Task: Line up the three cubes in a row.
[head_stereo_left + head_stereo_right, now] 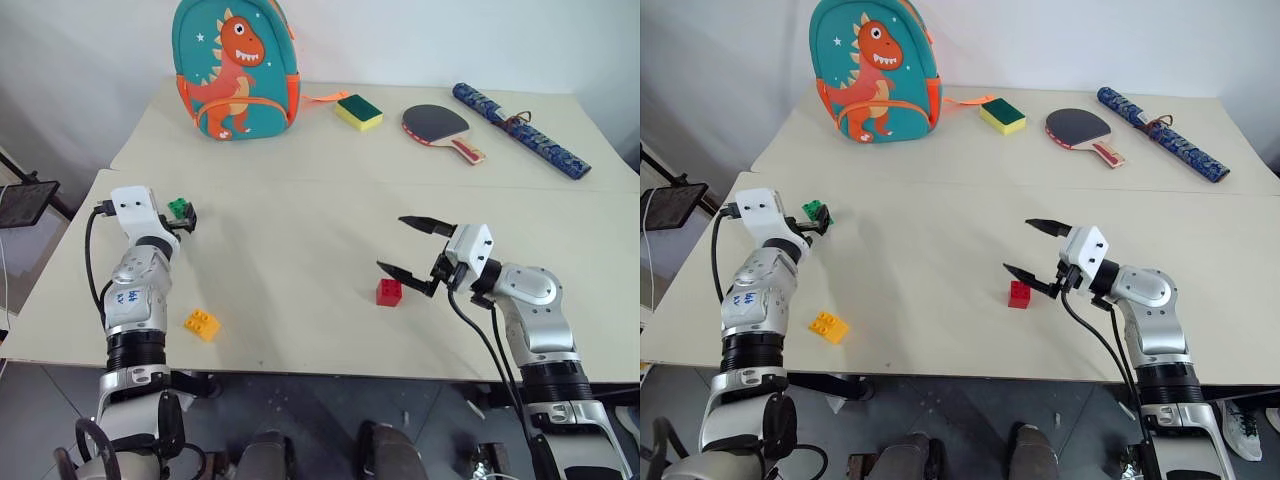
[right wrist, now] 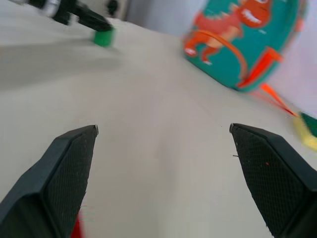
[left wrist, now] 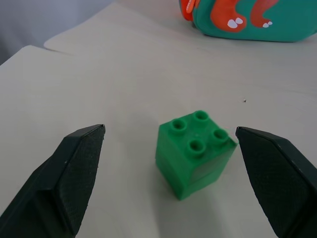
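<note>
Three cubes: all loose on worktop (image 1: 300,330), not in a row
green cube (image 3: 194,152): between wide-open left jaws (image 3: 173,183), not gripped
red cube (image 1: 389,292): by lower finger of right jaws (image 1: 403,246), spread, empty
yellow-orange cube (image 1: 202,324): near front edge, beside left arm

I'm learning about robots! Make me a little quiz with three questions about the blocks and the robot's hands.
1. True or false: the green block sits between the open fingers of the left gripper, not yet pinched.
2. Which block lies nearest the right gripper? A) red block B) yellow-orange block C) green block
3. Fill in: the backpack at the back of the table has an orange ____ on it.

Key: 1 true; 2 A; 3 dinosaur.
</note>
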Motion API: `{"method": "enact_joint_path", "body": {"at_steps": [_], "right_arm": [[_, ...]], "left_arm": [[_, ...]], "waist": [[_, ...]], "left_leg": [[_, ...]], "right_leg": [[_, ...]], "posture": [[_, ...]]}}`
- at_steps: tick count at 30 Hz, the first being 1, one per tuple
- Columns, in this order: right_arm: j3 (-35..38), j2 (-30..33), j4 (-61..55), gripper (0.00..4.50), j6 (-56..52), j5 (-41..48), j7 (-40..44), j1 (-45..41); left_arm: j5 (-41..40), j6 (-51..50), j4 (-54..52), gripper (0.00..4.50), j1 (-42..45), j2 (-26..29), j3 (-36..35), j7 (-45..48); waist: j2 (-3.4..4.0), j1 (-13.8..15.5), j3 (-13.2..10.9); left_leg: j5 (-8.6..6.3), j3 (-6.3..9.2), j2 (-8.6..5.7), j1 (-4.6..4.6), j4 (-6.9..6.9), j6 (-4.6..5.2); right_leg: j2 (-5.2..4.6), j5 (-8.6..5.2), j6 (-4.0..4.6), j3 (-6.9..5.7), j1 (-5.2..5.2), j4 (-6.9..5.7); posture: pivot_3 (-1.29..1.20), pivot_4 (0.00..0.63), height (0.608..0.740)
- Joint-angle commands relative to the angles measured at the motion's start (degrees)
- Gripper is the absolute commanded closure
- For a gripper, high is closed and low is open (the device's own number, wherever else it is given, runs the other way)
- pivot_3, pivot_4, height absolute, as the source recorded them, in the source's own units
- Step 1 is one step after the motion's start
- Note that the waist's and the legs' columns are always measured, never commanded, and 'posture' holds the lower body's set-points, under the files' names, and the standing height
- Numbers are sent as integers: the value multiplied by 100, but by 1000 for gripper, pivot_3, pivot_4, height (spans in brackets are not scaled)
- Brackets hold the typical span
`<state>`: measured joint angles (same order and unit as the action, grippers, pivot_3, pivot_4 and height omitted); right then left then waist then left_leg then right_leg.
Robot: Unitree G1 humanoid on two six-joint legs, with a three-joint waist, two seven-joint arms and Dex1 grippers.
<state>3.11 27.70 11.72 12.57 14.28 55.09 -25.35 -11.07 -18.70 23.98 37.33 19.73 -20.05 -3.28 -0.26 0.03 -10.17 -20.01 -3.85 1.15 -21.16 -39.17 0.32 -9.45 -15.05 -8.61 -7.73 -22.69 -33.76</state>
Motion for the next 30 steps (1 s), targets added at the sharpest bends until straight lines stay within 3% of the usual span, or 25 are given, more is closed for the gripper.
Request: {"method": "enact_joint_path", "body": {"at_steps": [1, 9, 12, 20, 23, 26, 27, 30], "right_arm": [[47, -17, -208, 29, 63, 57, -124, 133], [-47, 0, -397, 29, -92, 196, -26, 300], [-36, 18, -433, 0, -116, 216, 6, 387], [-10, 38, -374, 0, -92, 244, 104, 455], [1, 40, -346, 0, -50, 227, 114, 451], [137, 171, -319, 0, -2, 312, 218, 435], [250, 302, -296, 0, -2, 410, 346, 455], [492, 662, -169, 0, 60, 626, 682, 546]], "left_arm": [[64, 74, 74, 0, 159, -58, 25, -171], [91, 77, 416, 0, 473, -205, 167, -321], [56, 148, 543, 600, 522, -216, 123, -341], [5, 167, 613, 2901, 510, -100, 66, -225], [-148, 511, 535, 2971, 436, 31, -31, 209], [-838, 922, 452, 2971, 393, 670, -60, 2501], [-1161, 799, 256, 2971, 341, 1004, 103, 3739], [-1443, 615, -153, 2971, 223, 1669, 783, 6045]], "waist": [[0, -2, 0], [-1, -3, 0], [-1, -7, 0], [-1, -8, -1], [-1, -9, -1], [-1, -27, -1], [0, -34, -1], [1, -19, -2]], "left_leg": [[0, 0, 0, -1, 0, 0], [1, -3, 0, 1, -4, 0], [1, -3, 0, 1, -4, 0], [1, -5, -1, 2, -4, 0], [1, -4, 0, 1, -4, 0], [1, -5, 0, 2, -4, 0], [1, -6, 1, -1, -3, -1], [1, -13, 1, -3, -1, -1]], "right_leg": [[0, 0, -1, -1, 0, 1], [0, 0, -1, 3, 1, 0], [0, 1, -1, 2, 1, 0], [0, 1, -2, 3, 1, 0], [0, 1, -1, 2, 1, 0], [0, 1, -1, 2, 1, 0], [2, 0, -1, 2, -4, 0], [3, 0, -1, 3, -9, 1]], "posture": [[0, 150, 740], [0, 150, 740], [0, 150, 740], [0, 150, 740], [0, 150, 740], [0, 150, 740], [0, 150, 740], [0, 150, 740]]}}
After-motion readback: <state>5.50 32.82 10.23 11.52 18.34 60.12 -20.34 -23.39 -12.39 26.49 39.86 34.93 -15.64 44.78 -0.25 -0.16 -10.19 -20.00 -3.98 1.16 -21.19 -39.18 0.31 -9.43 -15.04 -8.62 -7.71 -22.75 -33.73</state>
